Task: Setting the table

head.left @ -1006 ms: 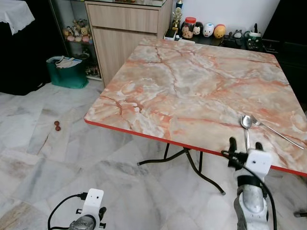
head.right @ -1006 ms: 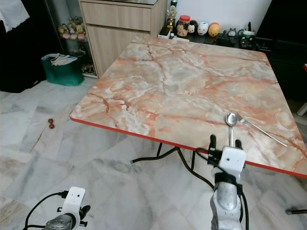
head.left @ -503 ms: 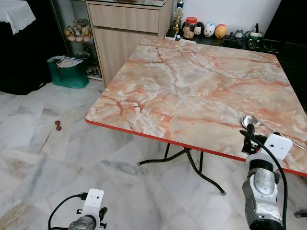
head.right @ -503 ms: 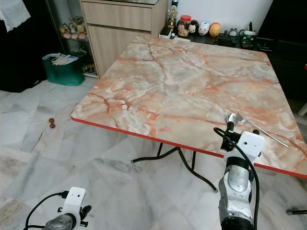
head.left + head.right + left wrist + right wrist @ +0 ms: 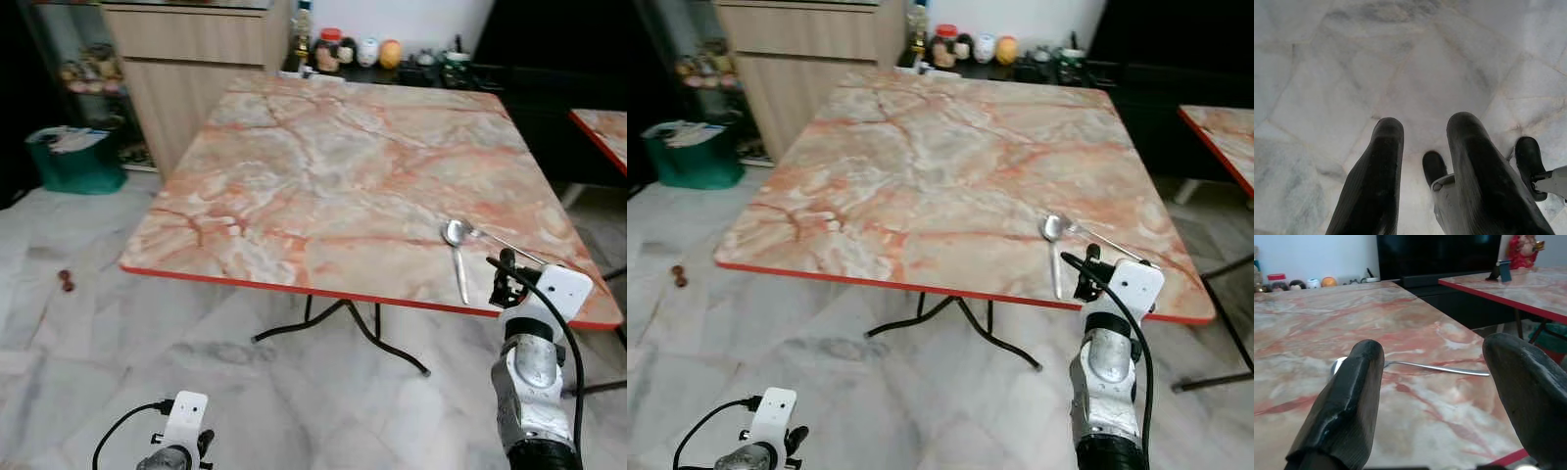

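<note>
Flat on the marble-patterned bench, near its right front corner, a spoon is laid with its bowl far and its handle running toward the near red edge. A fork is laid just beside it, its head touching the spoon's bowl and its handle slanting away to the right. The right gripper is held at the near edge right of the spoon's handle, its fingers spread wide and holding nothing. The left gripper hangs idle over the floor, narrowly parted. Jars and figurines are lined beyond the far edge; a green bin stands at left.
</note>
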